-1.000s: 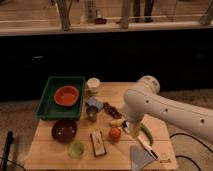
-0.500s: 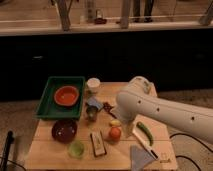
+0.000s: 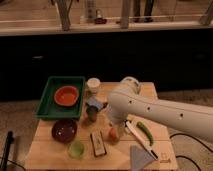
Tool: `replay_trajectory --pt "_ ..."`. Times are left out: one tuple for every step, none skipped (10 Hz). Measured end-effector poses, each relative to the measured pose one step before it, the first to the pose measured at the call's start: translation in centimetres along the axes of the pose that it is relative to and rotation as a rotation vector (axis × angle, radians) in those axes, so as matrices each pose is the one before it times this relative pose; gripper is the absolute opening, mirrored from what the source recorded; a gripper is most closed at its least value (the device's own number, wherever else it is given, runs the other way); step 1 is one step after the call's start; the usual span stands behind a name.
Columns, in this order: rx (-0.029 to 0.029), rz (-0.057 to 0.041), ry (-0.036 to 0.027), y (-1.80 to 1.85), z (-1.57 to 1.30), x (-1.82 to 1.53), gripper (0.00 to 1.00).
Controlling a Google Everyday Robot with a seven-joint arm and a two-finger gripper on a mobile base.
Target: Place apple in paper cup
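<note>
A: Your arm (image 3: 150, 107) has swung further left since a second ago, and its white joint now covers part of the apple (image 3: 114, 135).
B: You have the gripper (image 3: 115, 128) well up, right over that apple and mostly hidden by the arm. I cannot tell whether it is open or closed.
A: You can see the apple lies on the table (image 3: 50, 150), well apart from the paper cup (image 3: 93, 84), which stands at the far edge beside the green tray (image 3: 47, 102).

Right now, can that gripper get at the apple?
Probably yes. The gripper hangs right over the apple, and nothing shows between them, though the arm hides part of the fruit.
</note>
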Motion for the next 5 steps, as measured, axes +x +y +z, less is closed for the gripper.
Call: replay_trajectory --pt "0.00261 -0.00649 -0.00497 -0.195 0.183 -0.29 0.8" --pt "-0.00458 0.00126 -0.00181 -0.117 0.272 -0.015 0.8" --pt "-0.01741 0.0026 -0.01075 0.055 0.539 0.153 0.8" --pt "-0.02063 0.00577 -0.00572 0.627 0.629 0.678 0.8" --pt "-0.02109 0.01008 -0.00941 0.794 0.889 0.82 0.8"
